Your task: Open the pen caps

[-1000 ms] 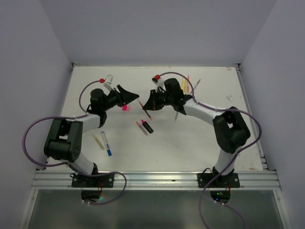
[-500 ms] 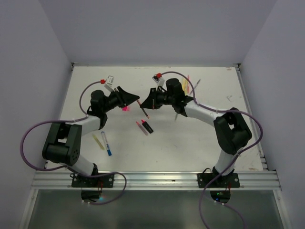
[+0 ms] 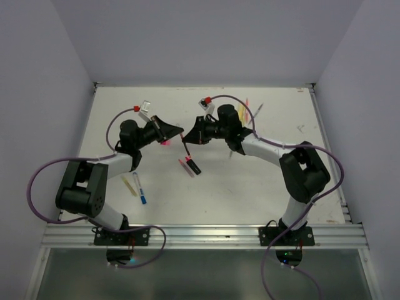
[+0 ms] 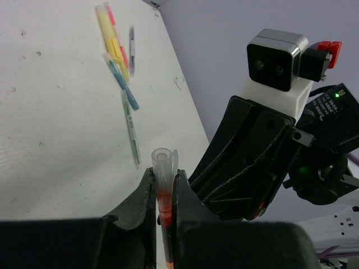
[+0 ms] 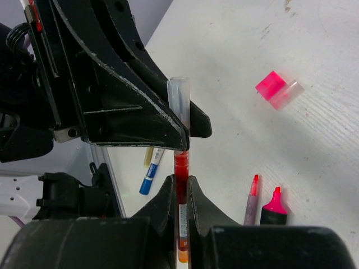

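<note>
Since a second ago the left gripper (image 3: 181, 132) has closed the gap to the right gripper (image 3: 188, 139). It now clamps the clear cap (image 4: 162, 159) of the red pen (image 5: 180, 168), while the right one pinches the pen's body, above the far middle of the white table (image 3: 250, 181). A loose pink cap (image 5: 271, 85) lies beneath them, and pale walls (image 3: 206, 37) stand around.

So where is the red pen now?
The red pen hangs above the table, left of centre in the top view, clamped by the left gripper near its clear cap and the right gripper on its barrel.
</note>
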Tool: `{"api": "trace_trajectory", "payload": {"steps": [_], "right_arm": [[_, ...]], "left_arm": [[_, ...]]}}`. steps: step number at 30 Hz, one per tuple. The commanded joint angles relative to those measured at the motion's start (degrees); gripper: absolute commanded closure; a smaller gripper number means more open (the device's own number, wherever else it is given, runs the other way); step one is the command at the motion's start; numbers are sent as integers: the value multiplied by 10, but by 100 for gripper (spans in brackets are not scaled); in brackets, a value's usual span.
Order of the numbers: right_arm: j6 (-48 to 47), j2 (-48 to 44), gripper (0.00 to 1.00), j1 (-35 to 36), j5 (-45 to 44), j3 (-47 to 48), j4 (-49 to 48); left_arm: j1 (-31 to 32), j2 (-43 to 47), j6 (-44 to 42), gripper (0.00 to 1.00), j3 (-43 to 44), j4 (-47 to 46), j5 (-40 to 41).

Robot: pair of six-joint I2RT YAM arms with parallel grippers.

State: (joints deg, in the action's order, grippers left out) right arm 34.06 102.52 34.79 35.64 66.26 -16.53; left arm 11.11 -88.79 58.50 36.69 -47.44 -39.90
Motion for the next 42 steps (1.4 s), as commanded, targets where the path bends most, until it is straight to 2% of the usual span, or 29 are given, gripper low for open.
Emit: {"api": "trace_trajectory", "payload": {"steps": [1,4,6,11,14,15,18,22,24,25,29,32,37,42], "right_arm": [[-11,-25,95,3,8,1,-19],[-55,-28,72,15,-12,14,24],[-81,-27,65,27,-36,23,55],[-102,-14,64,43,-64,37,85],[-115,-11,75,49,-81,44,98],[-119,-10,100,53,-87,48,102],[-142,-13,100,63,-116,57,140],[-175,-17,100,92,-257,74,238],[-199,-15,100,127,-321,82,272],[-203,-14,100,139,-386,82,297],[-215,-11,100,184,-465,71,334],[-224,-21,100,195,-492,49,339],[-230,-37,100,198,-543,27,344],[-227,-15,100,162,-501,32,344]], "left_arm": [[0,9,12,100,-8,-45,-8],[0,10,24,100,-18,-55,-7],[0,11,28,100,-22,-56,-3],[1,26,36,100,-28,-53,11],[1,34,34,100,-26,-38,20],[2,35,33,100,-24,-36,20],[3,36,24,100,-8,0,39],[8,34,-37,100,68,199,127],[14,36,-47,100,99,253,169],[15,37,-50,100,114,268,206],[17,30,-37,100,123,285,252],[22,14,-37,100,129,293,263],[28,-15,-55,100,136,274,236],[49,-88,-121,100,180,313,206]]}}
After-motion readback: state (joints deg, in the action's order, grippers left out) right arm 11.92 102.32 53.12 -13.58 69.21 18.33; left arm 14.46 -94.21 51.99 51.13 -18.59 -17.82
